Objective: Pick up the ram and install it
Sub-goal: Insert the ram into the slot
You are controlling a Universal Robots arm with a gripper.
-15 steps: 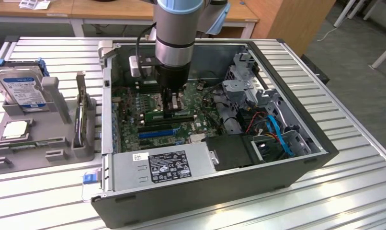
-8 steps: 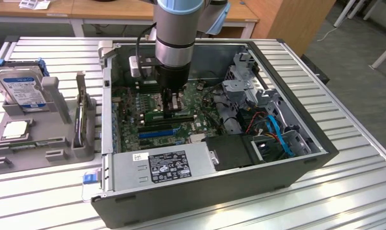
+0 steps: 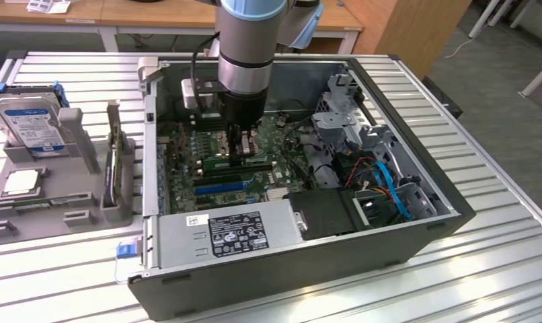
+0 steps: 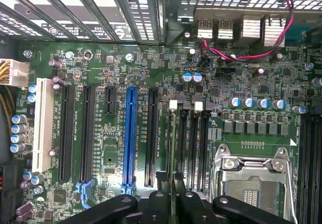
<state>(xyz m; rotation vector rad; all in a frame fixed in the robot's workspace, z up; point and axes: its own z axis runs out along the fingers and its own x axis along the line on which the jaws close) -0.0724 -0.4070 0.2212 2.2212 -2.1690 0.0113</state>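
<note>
The gripper (image 3: 243,153) stood low inside the open computer case (image 3: 432,222), near the middle of the exterior view, its fingers (image 4: 157,206) clamped on the ram (image 3: 260,161). The wrist view showed the ram (image 4: 173,183) edge-on as a thin line between the finger pads, in line with the black memory slots (image 4: 191,143) with white clips. Whether its lower edge had met a slot could not be told.

White lettering ran along the long slots on the motherboard (image 4: 166,68), beside the blue slot (image 4: 130,133) among others, too fine to read. The power supply (image 3: 226,232) at the lower middle of the exterior view carried a black-and-white label with rows of marks, none legible. At the exterior view's left the hard drive (image 3: 29,124) stood in a grey tray (image 3: 74,202), its blue-white label unreadable, with the silver-topped processor chip (image 3: 20,183) below it.

The arm (image 3: 249,40) was cut off by the frame's upper edge and hid the board behind it. The empty processor socket (image 4: 254,178) was partly cut off by the frame edge.
</note>
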